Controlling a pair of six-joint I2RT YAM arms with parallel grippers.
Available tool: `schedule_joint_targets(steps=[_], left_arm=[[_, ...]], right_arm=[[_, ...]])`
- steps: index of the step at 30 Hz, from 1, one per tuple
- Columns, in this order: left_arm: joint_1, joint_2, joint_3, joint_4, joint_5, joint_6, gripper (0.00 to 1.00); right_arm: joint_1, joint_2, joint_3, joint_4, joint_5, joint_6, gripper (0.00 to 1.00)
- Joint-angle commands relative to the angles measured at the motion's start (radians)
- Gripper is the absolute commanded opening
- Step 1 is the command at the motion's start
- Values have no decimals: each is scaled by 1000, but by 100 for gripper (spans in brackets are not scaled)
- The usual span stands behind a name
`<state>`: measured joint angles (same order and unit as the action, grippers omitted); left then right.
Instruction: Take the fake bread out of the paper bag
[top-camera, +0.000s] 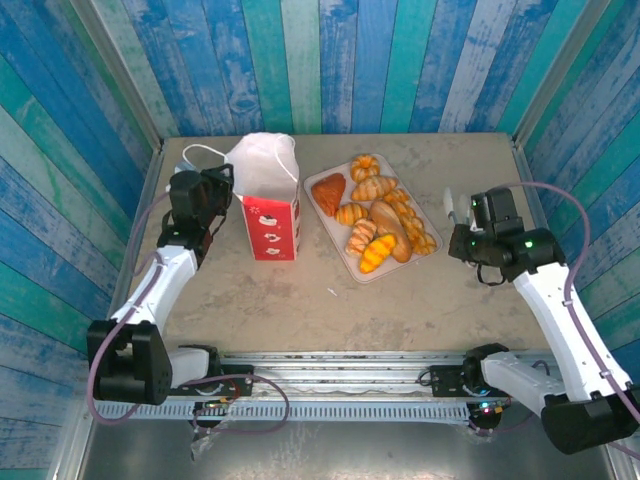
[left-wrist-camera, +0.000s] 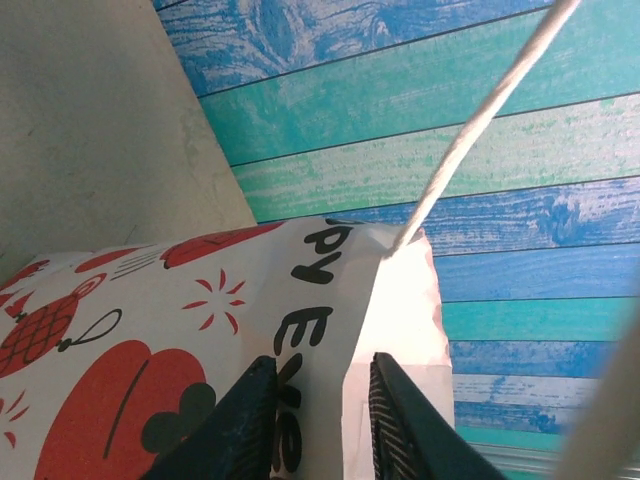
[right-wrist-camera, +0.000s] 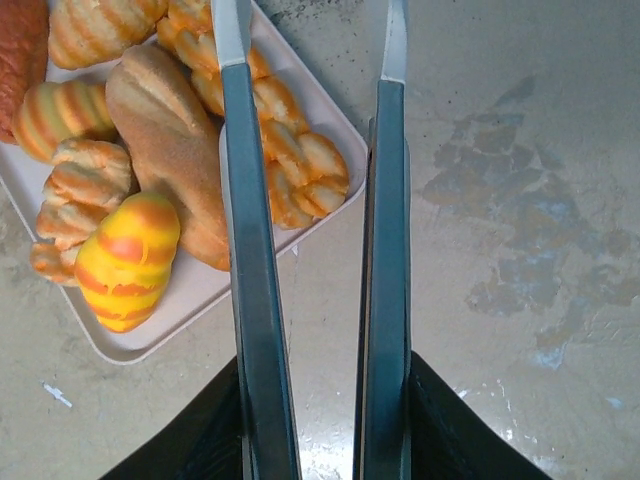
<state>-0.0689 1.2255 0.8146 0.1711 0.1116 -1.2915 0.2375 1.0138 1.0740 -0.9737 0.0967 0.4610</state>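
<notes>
At left pincer (left-wrist-camera: 322, 368): slightly parted, not clamped, straddling the top corner edge of the paper bag (top-camera: 270, 226), one dark finger against the printed red-and-white side, the other on the plain white side. Just past it, toward 1 o'clock in the left wrist view: white cord handle (left-wrist-camera: 470, 130), taut, slanting up off the bag rim. Behind that, blue and green plank wall (left-wrist-camera: 500, 240). Seen from above: same pincer at 9 o'clock of the bag, touching its upper edge; bag upright on the table (top-camera: 400, 310), mouth crumpled open, red band low, second cord loop lying at 10 o'clock. Cannot tell what sits inside the bag. At right pincer (right-wrist-camera: 313, 40): narrowly parted, gripping a pair of tongs, bare table between their long arms, hovering above the surface. At 9 o'clock of it, close by: pale pink tray (right-wrist-camera: 190, 295), its corner under the left arm of the tongs. On the tray: fake bread (top-camera: 378, 215), all out of the bag, croissants, twisted rolls, an oval loaf, a yellow-orange striped piece at 7 o'clock, reddish-brown triangle at 10 o'clock. Tray at 3 o'clock of the bag, near but apart.
</notes>
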Motion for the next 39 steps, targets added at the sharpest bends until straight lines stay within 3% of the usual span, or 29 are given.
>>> schedule_joint_targets(steps=[1, 6, 14, 15, 24, 39], left_arm=[[6, 24, 10, 41, -21, 11, 33], [8, 66, 33, 17, -8, 51, 45], [8, -17, 70, -76, -7, 169, 99], [8, -35, 74, -93, -10, 188, 94], [8, -182, 98, -236, -56, 308, 94], [8, -432, 60, -397, -181, 475, 94]], right_arm=[[-33, 25, -33, 57, -16, -29, 38], [-73, 50, -74, 117, -32, -46, 37], [-118, 103, -97, 171, 13, -77, 38], [-122, 112, -97, 176, 17, -81, 38], [-142, 207, -121, 232, 92, -108, 40], [-237, 370, -169, 362, 46, -162, 42]])
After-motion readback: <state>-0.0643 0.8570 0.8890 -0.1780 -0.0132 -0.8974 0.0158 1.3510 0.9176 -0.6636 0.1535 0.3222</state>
